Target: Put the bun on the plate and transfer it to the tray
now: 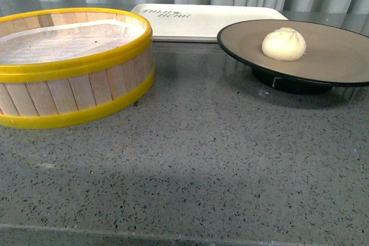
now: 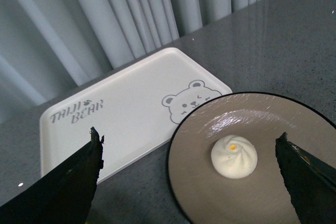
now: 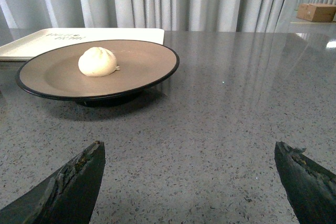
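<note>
Bun [image 1: 283, 44] rests on plate [image 1: 346, 64]. Left claw [image 2: 188, 135] and right claw [image 3: 189, 144] gape wide, empty. We advise gripping the rim level and lifting slowly toward the far tray [image 1: 202, 21].

The pleated white bun [image 1: 283, 44] sits upright on the grey-brown, black-rimmed plate [image 1: 340, 56], ahead of the left gripper [image 2: 188, 136] (in line with its wide gap). The flat white lettered tray [image 1: 202, 24] lies just beyond the plate.
</note>
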